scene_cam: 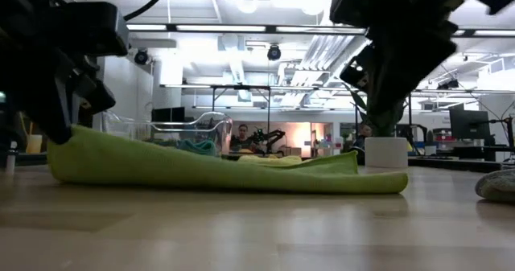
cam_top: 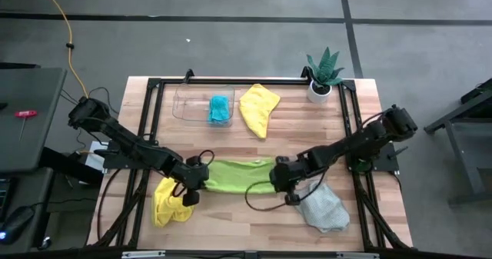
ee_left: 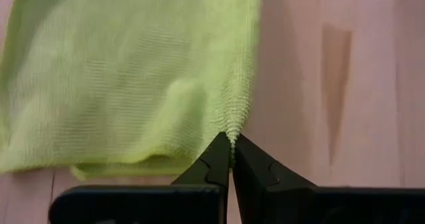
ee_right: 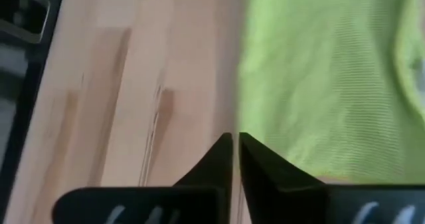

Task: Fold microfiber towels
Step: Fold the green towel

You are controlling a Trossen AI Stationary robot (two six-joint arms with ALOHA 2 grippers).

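Wooden table (cam_top: 254,213) seen from above, with two dark arms reaching in from either side toward a lime towel (cam_top: 238,174) stretched flat near the table's middle. The left gripper (cam_top: 192,188) sits at the towel's left end; in its wrist view its two fingers (ee_left: 216,164) are pressed together with the towel's hemmed edge pinched between their tips. The right gripper (cam_top: 283,184) sits at the towel's right end; in its wrist view its fingers (ee_right: 219,161) are nearly together, right at the border of the lime towel (ee_right: 319,84), but whether cloth is caught between them cannot be told.

From table height the lime towel (scene_cam: 217,168) lies low and long across the wood, its left end lifted slightly where the left gripper (scene_cam: 60,102) meets it, and its right end folded over near the right gripper (scene_cam: 386,94).

A crumpled yellow towel (cam_top: 171,201) lies just beside the left gripper, toward the front edge. A grey towel (cam_top: 323,205) lies bunched under and beside the right gripper. Toward the back of the table, a clear tray (cam_top: 188,105) holds a teal towel (cam_top: 220,109), and a second yellow towel (cam_top: 259,109) lies just to its right. A potted plant (cam_top: 323,74) stands at the back right corner.
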